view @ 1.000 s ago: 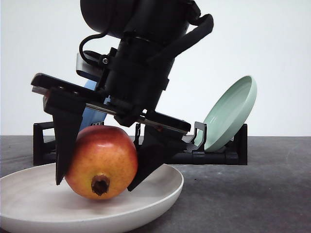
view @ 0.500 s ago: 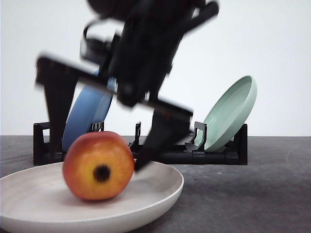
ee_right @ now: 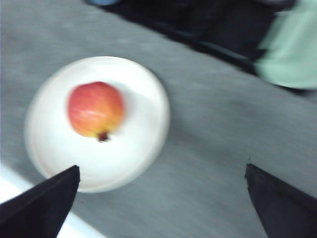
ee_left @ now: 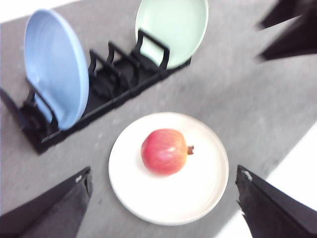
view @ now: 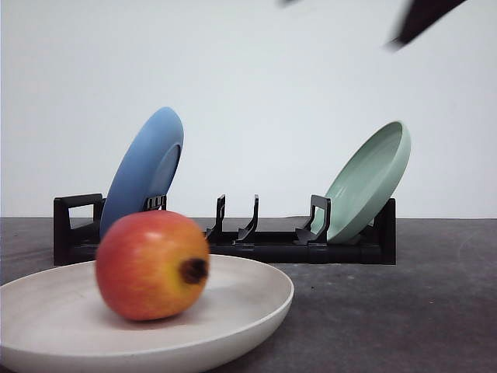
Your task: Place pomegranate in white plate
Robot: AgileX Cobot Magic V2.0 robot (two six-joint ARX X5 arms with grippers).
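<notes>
The pomegranate [view: 151,266], red shading to orange, lies free in the white plate [view: 260,307] at the front left of the table, its dark crown stub pointing right. From the left wrist view, the pomegranate [ee_left: 164,151] sits near the middle of the white plate [ee_left: 200,191], and my left gripper [ee_left: 163,176] hangs open high above it. My right gripper [ee_right: 162,171] is also open and high, with the pomegranate [ee_right: 95,109] and white plate [ee_right: 136,148] far below. Nothing is between either pair of fingers. A blurred black gripper part [view: 423,15] crosses the top edge of the front view.
Behind the white plate stands a black dish rack [view: 256,247] holding a blue plate [view: 144,167] at its left end and a pale green plate [view: 369,183] at its right. Dark grey table [view: 388,311] stretches to the right of the white plate.
The gripper that held the pomegranate opened and rose out of the front view. The fruit rolled a little in the plate, and its crown turned from facing the camera to pointing right.
</notes>
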